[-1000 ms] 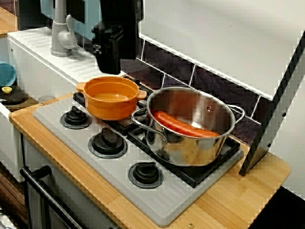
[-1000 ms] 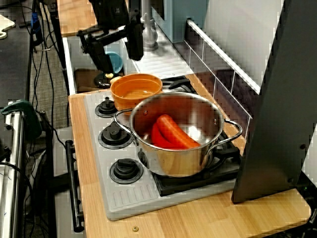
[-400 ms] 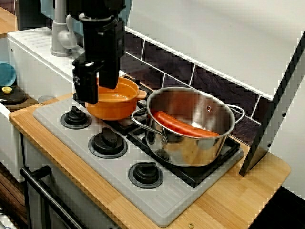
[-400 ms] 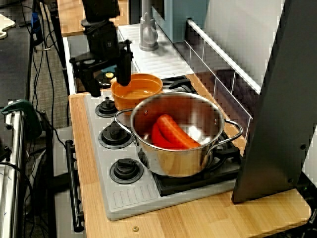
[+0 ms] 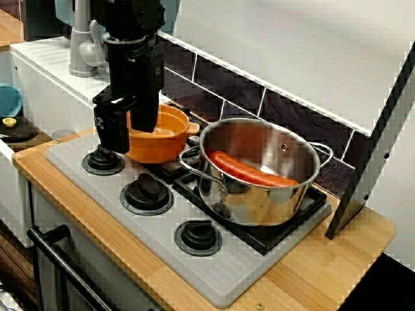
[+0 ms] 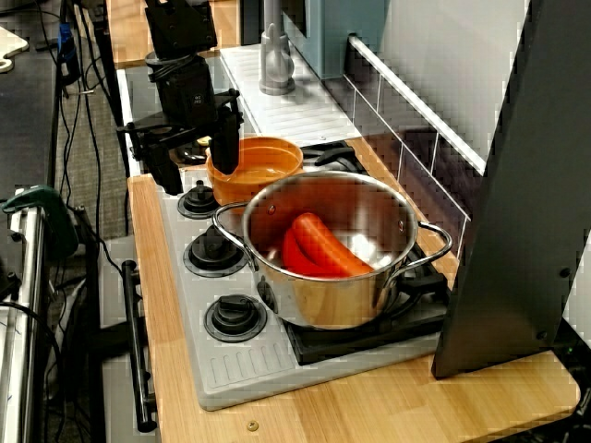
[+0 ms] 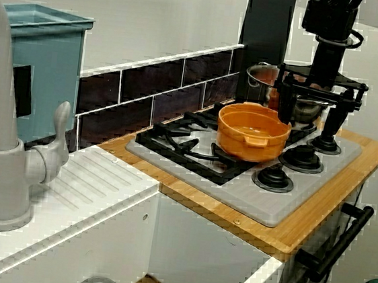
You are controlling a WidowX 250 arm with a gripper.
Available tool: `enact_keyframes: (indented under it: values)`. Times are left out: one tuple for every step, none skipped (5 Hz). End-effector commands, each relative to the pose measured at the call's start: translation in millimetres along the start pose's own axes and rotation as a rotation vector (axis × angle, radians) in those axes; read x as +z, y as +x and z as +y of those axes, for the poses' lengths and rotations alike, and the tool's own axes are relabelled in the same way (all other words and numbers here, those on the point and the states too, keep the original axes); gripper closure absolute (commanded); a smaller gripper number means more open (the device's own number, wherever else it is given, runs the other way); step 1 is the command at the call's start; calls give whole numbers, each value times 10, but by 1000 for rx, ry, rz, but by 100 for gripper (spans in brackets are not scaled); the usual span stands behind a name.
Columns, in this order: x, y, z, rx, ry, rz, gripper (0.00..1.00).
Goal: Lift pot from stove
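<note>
The orange pot (image 5: 165,139) (image 6: 268,166) (image 7: 250,138) sits on the front-left burner of the stove (image 5: 240,272) (image 6: 249,369) (image 7: 238,187). My gripper (image 5: 128,126) (image 6: 194,159) (image 7: 311,108) is open and low over the pot's edge on the knob side. In the front view one finger (image 5: 146,116) reaches down inside the rim, and the other finger (image 5: 111,133) hangs outside it above the leftmost knob. The pot's left handle is hidden behind the gripper. Nothing is gripped, and the pot rests level on the grate.
A larger steel pot (image 5: 259,194) (image 6: 323,295) holding a red sausage (image 5: 249,170) stands close to the orange pot's right. Three black knobs (image 5: 146,191) line the stove front. A grey faucet (image 5: 81,45) and sink lie to the left, a dark slanted panel (image 5: 369,162) to the right.
The gripper has come down from above the pot, ending with its open fingers on either side of the pot's knob-side rim. The pot has not moved.
</note>
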State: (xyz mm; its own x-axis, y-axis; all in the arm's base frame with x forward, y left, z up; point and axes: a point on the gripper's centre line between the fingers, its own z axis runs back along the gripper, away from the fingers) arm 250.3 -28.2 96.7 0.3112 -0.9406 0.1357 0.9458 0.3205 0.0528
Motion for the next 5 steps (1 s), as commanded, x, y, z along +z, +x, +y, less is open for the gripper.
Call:
enact_keyframes:
  values:
    - [48,4,5,25,37,-22,0]
    - [50,-6,31,41,34,-25,0]
    - [29,-22,54,59,34,-25,0]
    - [14,-19,88,89,42,-29,0]
    - [11,-5,144,120,50,-31,0]
